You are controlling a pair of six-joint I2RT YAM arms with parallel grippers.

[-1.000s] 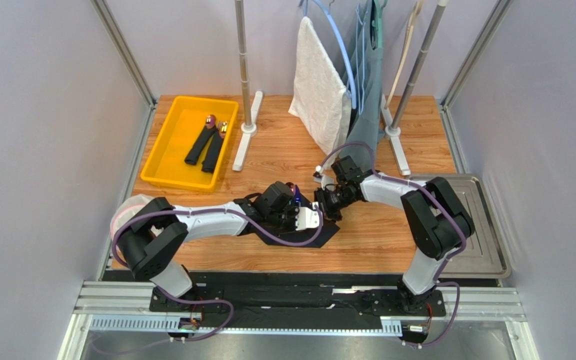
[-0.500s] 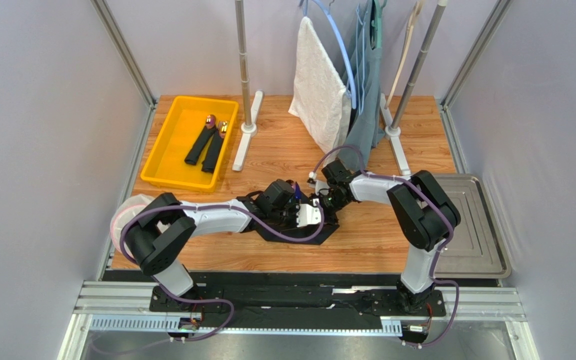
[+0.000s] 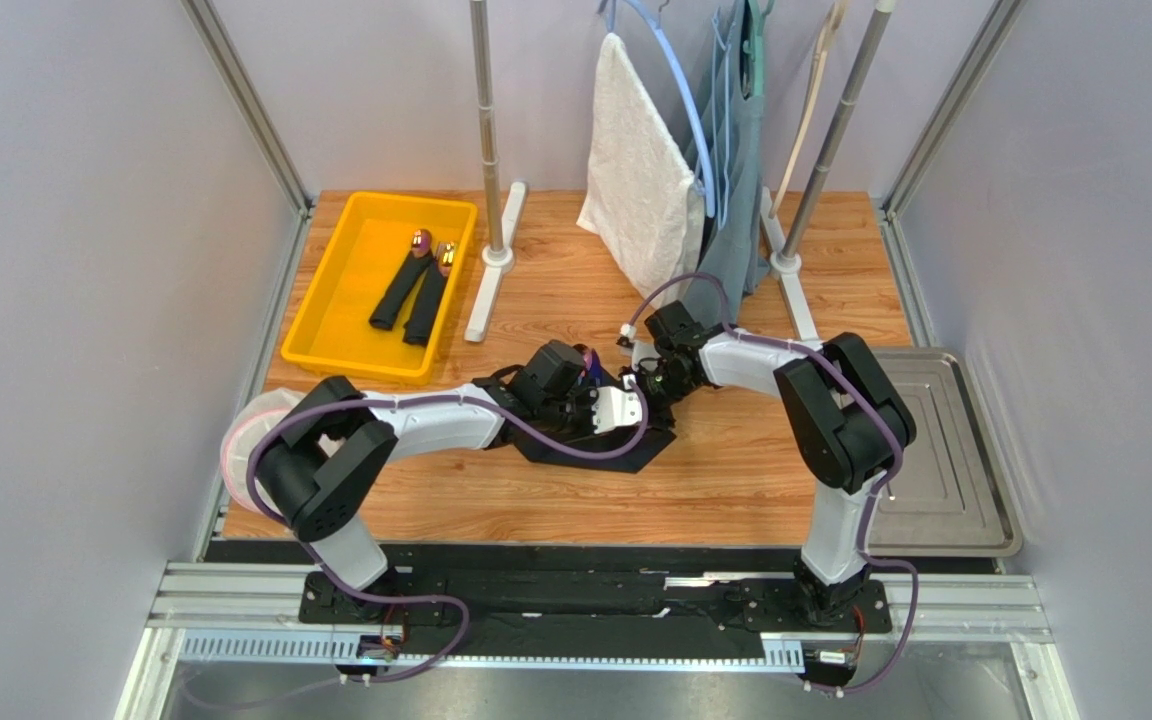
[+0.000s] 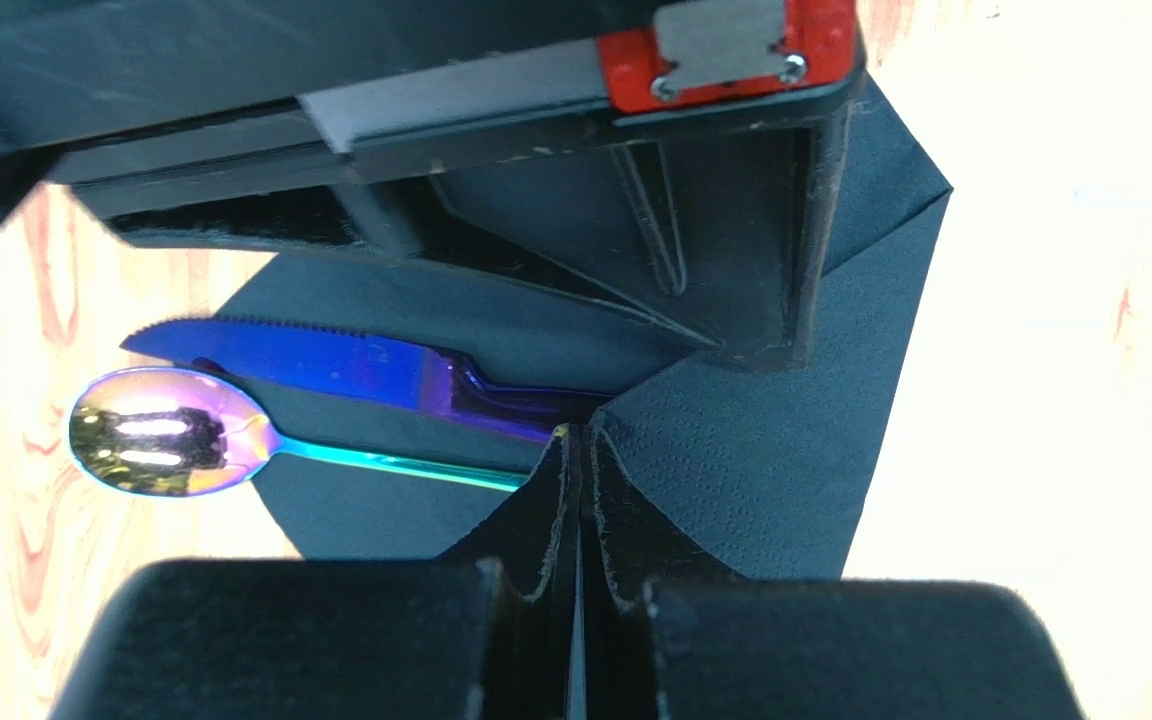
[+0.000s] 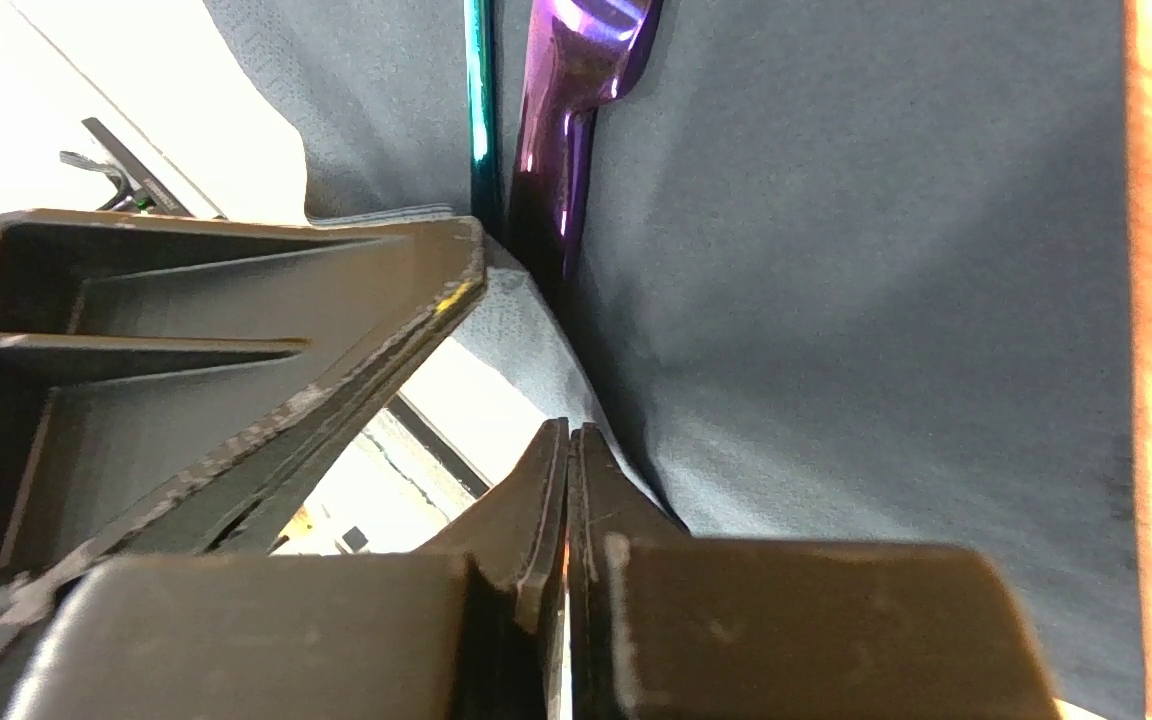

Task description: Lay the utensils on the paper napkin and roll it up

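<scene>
Black paper napkin [image 3: 620,455] at centre of table [image 3: 717,488], under both claws | left gripper [image 4: 575,443] clenched on raised napkin fold, arm low, reaching inward | right gripper [image 5: 569,443] pinching napkin edge, directly opposite | left wrist only: knife [image 4: 327,365] blade, spoon [image 4: 162,431] bowl jutting past napkin edge; right wrist: handles only
</scene>
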